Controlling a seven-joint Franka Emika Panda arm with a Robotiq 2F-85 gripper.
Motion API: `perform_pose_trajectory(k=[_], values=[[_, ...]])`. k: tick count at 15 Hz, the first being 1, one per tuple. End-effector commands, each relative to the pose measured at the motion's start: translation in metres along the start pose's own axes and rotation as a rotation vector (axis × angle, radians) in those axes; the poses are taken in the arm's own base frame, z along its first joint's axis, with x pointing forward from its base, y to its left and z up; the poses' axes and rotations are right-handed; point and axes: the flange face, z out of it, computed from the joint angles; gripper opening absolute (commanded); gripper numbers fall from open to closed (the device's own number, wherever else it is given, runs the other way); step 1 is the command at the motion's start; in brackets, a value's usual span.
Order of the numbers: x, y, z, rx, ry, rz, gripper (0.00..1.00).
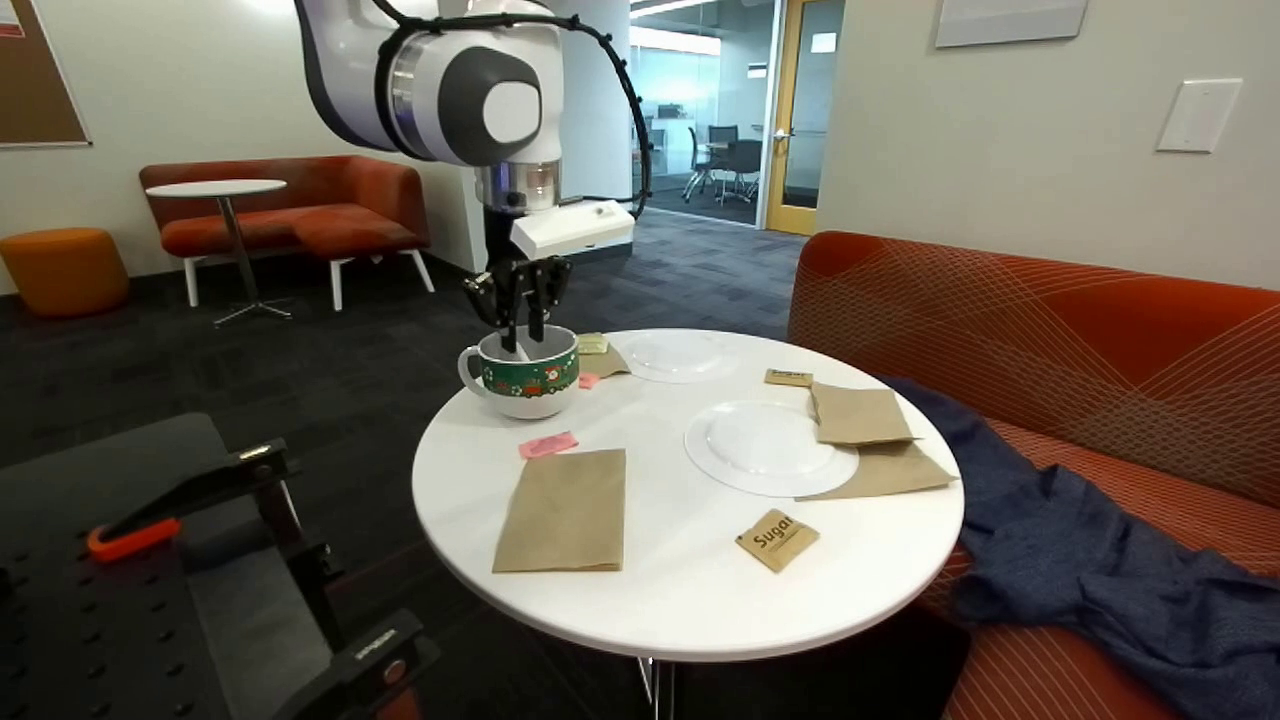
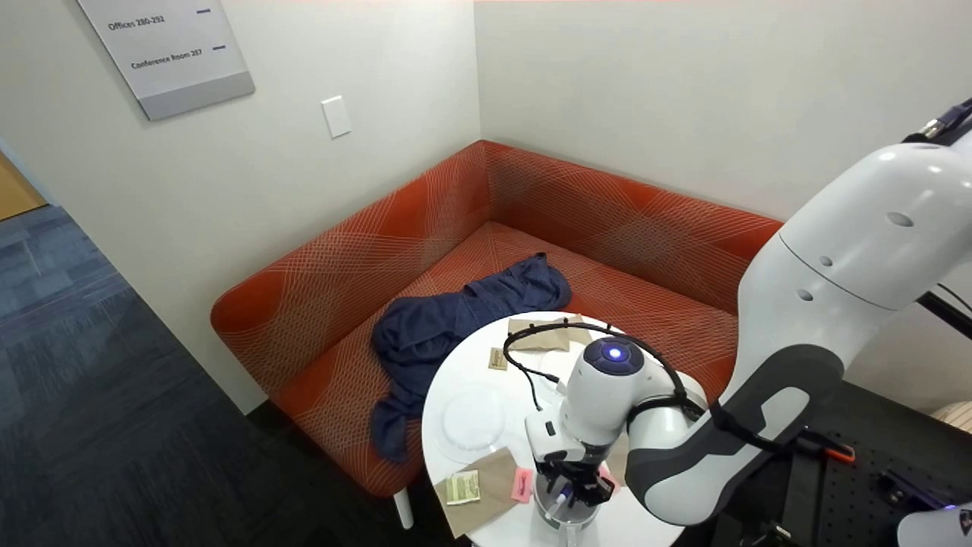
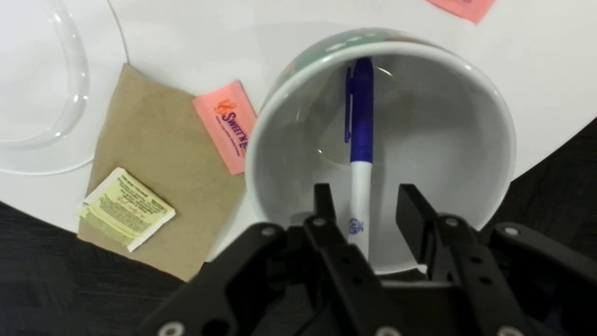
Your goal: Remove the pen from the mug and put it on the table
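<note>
The mug (image 1: 530, 378) is wide and white with a green patterned band, and stands upright at the edge of the round white table (image 1: 660, 560). The pen (image 3: 361, 140), white with a dark blue cap and clip, leans inside the mug (image 3: 447, 107), cap end down. A bit of it shows in an exterior view (image 2: 558, 504). My gripper (image 3: 365, 191) is open, pointing down at the mug's opening. The pen's white barrel runs between the two black fingers, with a gap on each side. The barrel's near end is hidden behind the gripper.
Next to the mug lie a brown napkin (image 3: 158, 154), a yellow packet (image 3: 128, 207) and a pink packet (image 3: 228, 126). Clear plates (image 1: 770, 447), more brown napkins (image 1: 565, 510) and sugar packets (image 1: 778, 540) lie on the table. An orange-red sofa (image 2: 425, 266) borders it.
</note>
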Motion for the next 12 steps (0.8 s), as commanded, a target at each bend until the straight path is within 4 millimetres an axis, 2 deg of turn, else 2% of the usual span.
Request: perform_pose_trajectory(k=[1,4,5,6,8,10,12], values=[[0.003,0.007,0.007,0.015,0.011,0.012,0.44],[0.006,0.009,0.014,0.027,0.021,0.011,0.41],[0.007,0.010,0.017,0.030,0.021,0.012,0.31],[0.007,0.011,0.019,0.034,0.023,0.012,0.16],[0.008,0.012,0.020,0.035,0.020,0.015,0.01],[0.007,0.013,0.015,0.024,0.016,0.021,0.00],[0.007,0.011,0.006,0.006,0.004,0.025,0.03]])
